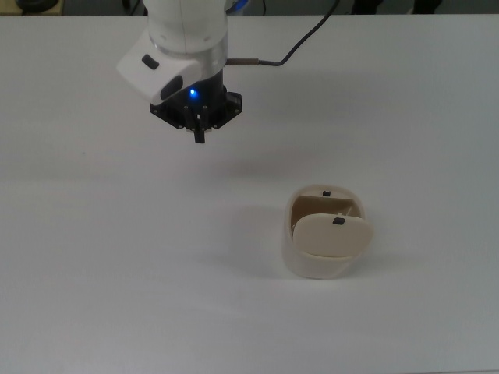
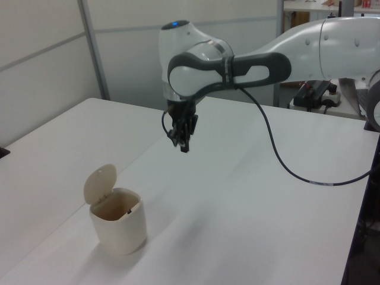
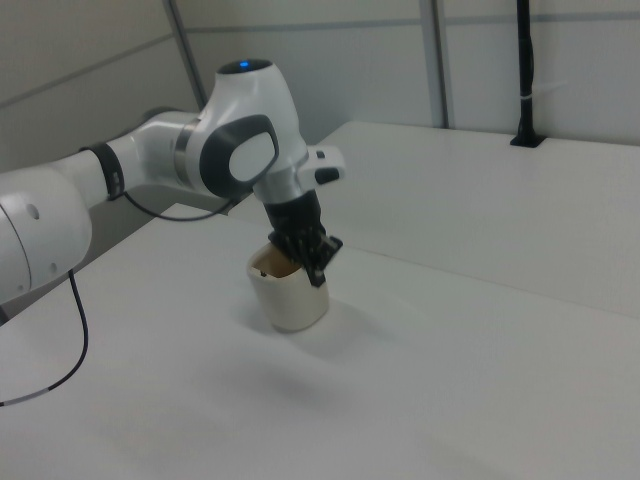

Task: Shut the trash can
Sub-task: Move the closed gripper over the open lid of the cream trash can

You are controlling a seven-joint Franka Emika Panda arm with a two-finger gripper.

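Note:
The trash can (image 1: 312, 267) is a small cream bin standing on the white table at the top view's lower right. Its lid (image 1: 331, 236) with a tiny black knob stands swung up, leaving the inside open. The left view shows the trash can (image 2: 122, 228) at lower left with the lid (image 2: 99, 184) raised at its back left. My gripper (image 1: 199, 134) hangs shut and empty above the table, well up and left of the bin in the top view. It sits up and right of the bin as the gripper (image 2: 183, 145) in the left view. The gripper (image 3: 318, 272) overlaps the trash can (image 3: 290, 305) in the right view.
A black cable (image 2: 279, 154) loops from the wrist across the table toward the left view's right. The white table (image 1: 117, 273) spreads wide around the bin. Wall panels and a black post (image 3: 525, 70) stand behind it.

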